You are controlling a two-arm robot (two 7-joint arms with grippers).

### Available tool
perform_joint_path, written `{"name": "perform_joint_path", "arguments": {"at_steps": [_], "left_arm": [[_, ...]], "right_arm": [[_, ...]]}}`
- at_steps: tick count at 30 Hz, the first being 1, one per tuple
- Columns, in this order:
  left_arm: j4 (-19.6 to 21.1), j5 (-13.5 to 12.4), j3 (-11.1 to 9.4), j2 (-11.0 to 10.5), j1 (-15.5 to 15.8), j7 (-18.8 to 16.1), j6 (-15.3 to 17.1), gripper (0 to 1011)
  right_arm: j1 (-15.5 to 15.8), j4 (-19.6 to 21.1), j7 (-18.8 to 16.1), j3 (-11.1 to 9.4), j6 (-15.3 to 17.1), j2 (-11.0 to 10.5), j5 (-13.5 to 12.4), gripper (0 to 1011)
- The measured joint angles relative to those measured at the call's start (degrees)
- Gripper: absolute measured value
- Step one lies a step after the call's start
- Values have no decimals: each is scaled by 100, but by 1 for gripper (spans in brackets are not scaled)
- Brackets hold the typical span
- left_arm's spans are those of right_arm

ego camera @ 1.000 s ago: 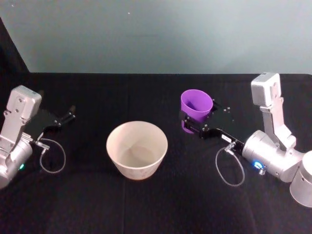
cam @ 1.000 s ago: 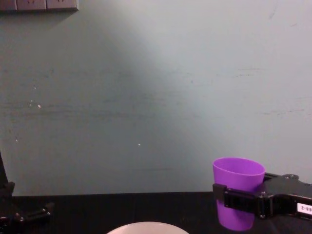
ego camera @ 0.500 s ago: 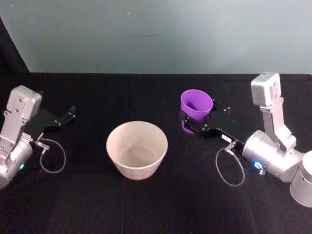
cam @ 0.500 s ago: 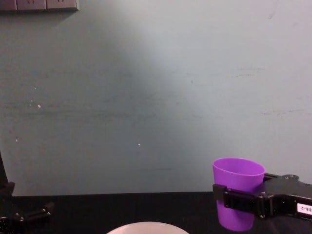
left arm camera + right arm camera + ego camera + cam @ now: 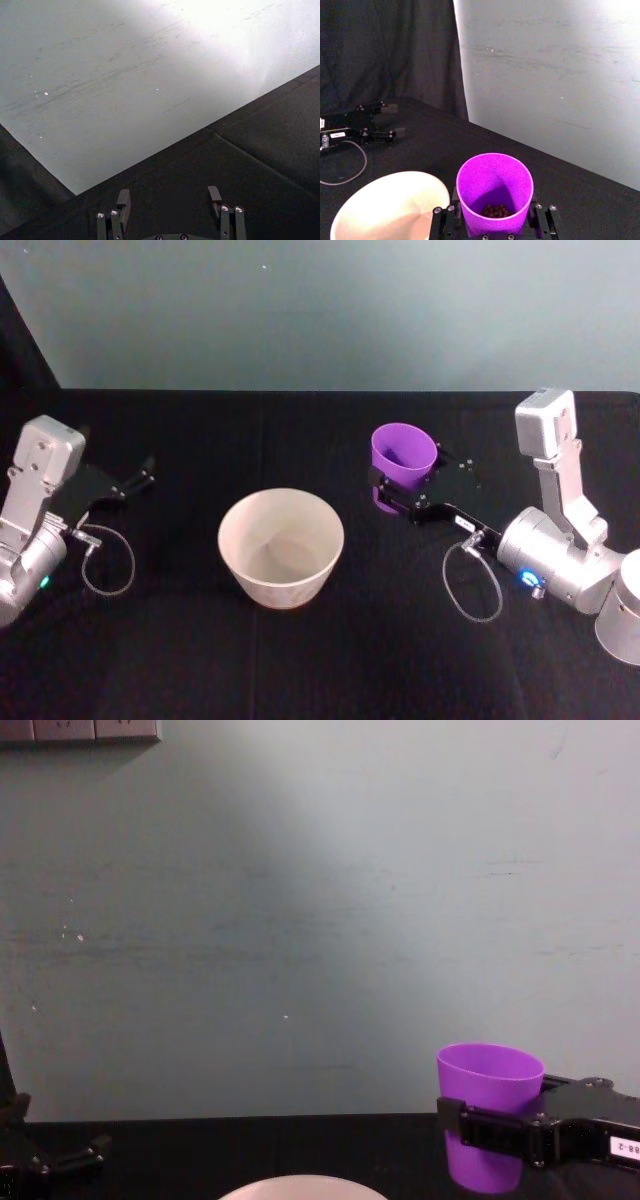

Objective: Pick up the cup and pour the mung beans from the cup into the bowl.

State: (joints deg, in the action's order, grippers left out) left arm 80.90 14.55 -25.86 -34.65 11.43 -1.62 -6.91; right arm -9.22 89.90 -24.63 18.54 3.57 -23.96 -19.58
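Nothing moved: right gripper point(image 5: 494, 222) fingers clasp upright cup point(image 5: 403, 460); left gripper point(image 5: 169, 196) fingers spread.

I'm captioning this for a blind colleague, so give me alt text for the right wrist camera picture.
The right gripper grips an upright purple cup with dark mung beans lying in its bottom. An empty pale bowl sits beside it on black cloth, with a pale wall behind.
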Motion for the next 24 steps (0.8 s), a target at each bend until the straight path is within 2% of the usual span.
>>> {"name": "perform_joint_path", "arguments": {"at_steps": [24], "left_arm": [[0,0,0,0,0,0,0,1000]], "right_arm": [[0,0,3,0,-1,0,0,718]]}}
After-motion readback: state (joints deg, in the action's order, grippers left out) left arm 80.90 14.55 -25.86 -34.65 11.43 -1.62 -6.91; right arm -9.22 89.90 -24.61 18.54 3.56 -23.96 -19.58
